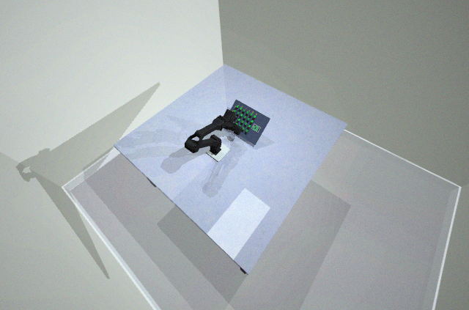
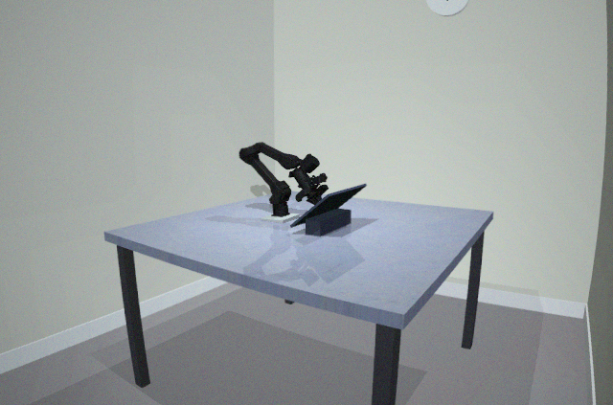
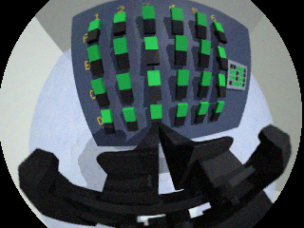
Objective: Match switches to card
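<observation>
The tilted dark blue panel [image 1: 254, 140] [image 2: 346, 193] [image 3: 78, 57] carries rows A to D and columns 1 to 6 of green and dark rocker switches. My gripper [image 2: 315, 202] [image 3: 158, 124] is shut and empty. Its tips are at the near end of switch D3 [image 3: 156, 111], over its dark half, which they hide; contact cannot be told. D2 [image 3: 129, 115] is left of the tips and D4 [image 3: 181, 112] right. C3 [image 3: 154, 81] lies just beyond. The small card [image 1: 256, 127] [image 3: 237, 75] is right of the grid, with green and dark squares too small to read surely. Many raised halves are hard to tell.
A dark block [image 2: 327, 222] supports the panel from below on the pale blue table [image 1: 295, 140] [image 2: 222, 247]. The arm's white base plate [image 1: 219, 157] is on the near side of the panel. A white rectangle [image 1: 240, 219] shows on the table, away from the panel.
</observation>
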